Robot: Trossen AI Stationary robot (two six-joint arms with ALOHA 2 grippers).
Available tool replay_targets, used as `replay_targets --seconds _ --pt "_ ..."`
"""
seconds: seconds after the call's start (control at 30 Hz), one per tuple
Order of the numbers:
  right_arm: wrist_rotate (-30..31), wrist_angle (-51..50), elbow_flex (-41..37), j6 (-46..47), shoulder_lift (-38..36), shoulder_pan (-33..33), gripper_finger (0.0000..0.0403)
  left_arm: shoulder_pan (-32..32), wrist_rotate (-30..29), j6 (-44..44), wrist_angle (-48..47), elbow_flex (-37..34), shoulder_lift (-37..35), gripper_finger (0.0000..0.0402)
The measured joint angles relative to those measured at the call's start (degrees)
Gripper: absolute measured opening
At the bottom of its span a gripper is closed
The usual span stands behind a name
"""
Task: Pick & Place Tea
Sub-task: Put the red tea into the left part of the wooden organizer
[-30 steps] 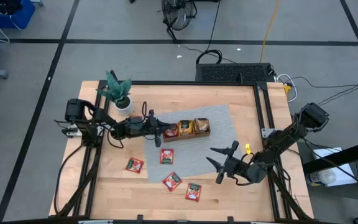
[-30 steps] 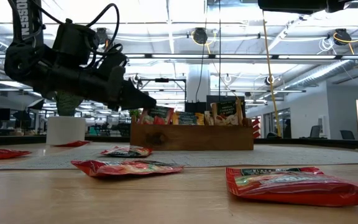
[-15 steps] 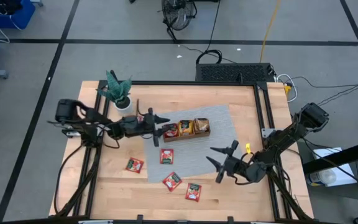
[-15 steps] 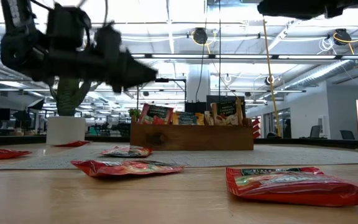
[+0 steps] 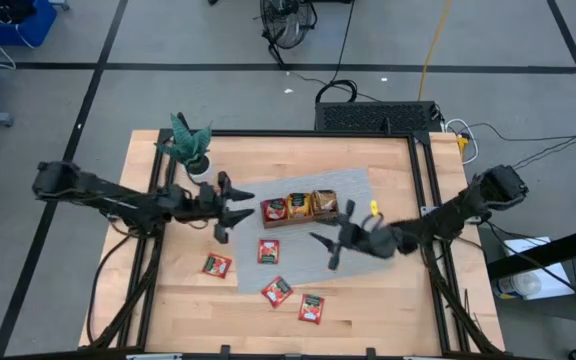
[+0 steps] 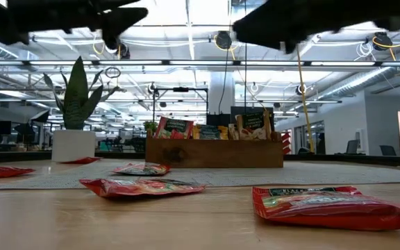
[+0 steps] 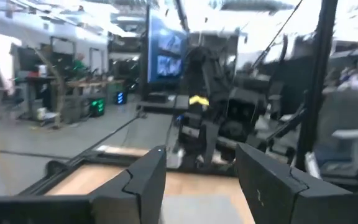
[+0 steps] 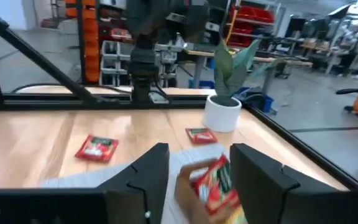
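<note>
hidden: we see the brown wooden compartment tray [image 5: 299, 209] partly hiding its sachets | small flat square red tea sachets [image 5: 277, 291] lie flat (no long axis) | left gripper [image 5: 231, 207] jaws apart, empty | right gripper [image 5: 327, 241] jaws apart

Lighting: bright, even overhead; ceiling strip lights [image 6: 186, 62] glare in low view. High view sharp, soft short shadows on table [image 5: 388, 300]. Left wrist view motion-blurred throughout. Low view: nearest sachet [image 6: 335, 206] soft, arms silhouetted dark against ceiling.
</note>
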Motion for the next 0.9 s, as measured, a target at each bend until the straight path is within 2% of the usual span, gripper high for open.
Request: replay_targets --seconds 0.07,0.2,0.33,0.43,0.63,0.77,0.9 --pt "-4.4 -5.6 3.1 0.1 0.0 -3.9 0.0134 -0.7 -2.2 1.2 -7.6 0.0 -5.5 0.0195" --pt "-12.0 -23.2 12.6 1.4 0.8 -10.7 0.0081 -1.5 -3.1 1.6 -18.8 0.0 -14.9 0.0195" --pt "-18.7 -40.1 24.7 0.2 4.7 -15.3 0.0012 -1.7 -3.1 1.6 -25.2 0.0 -19.7 0.0195" --pt "-23.2 -51.4 34.3 -0.8 10.8 -17.4 0.0003 -1.7 -3.1 1.6 -26.2 0.0 -20.3 0.0195" --pt "-24.7 -69.6 51.6 -10.6 25.2 -19.1 0.0 -1.6 -3.1 1.6 -26.8 0.0 -19.4 0.0195" --pt "-31.9 -72.7 57.4 -10.3 31.9 -22.4 0.0 -1.6 -3.1 -0.2 -27.2 0.0 -19.4 0.0195" --pt "-32.1 -72.9 58.4 -11.1 35.6 -25.2 0.0 -1.6 -3.1 -1.6 -28.1 0.0 -19.4 0.0195"
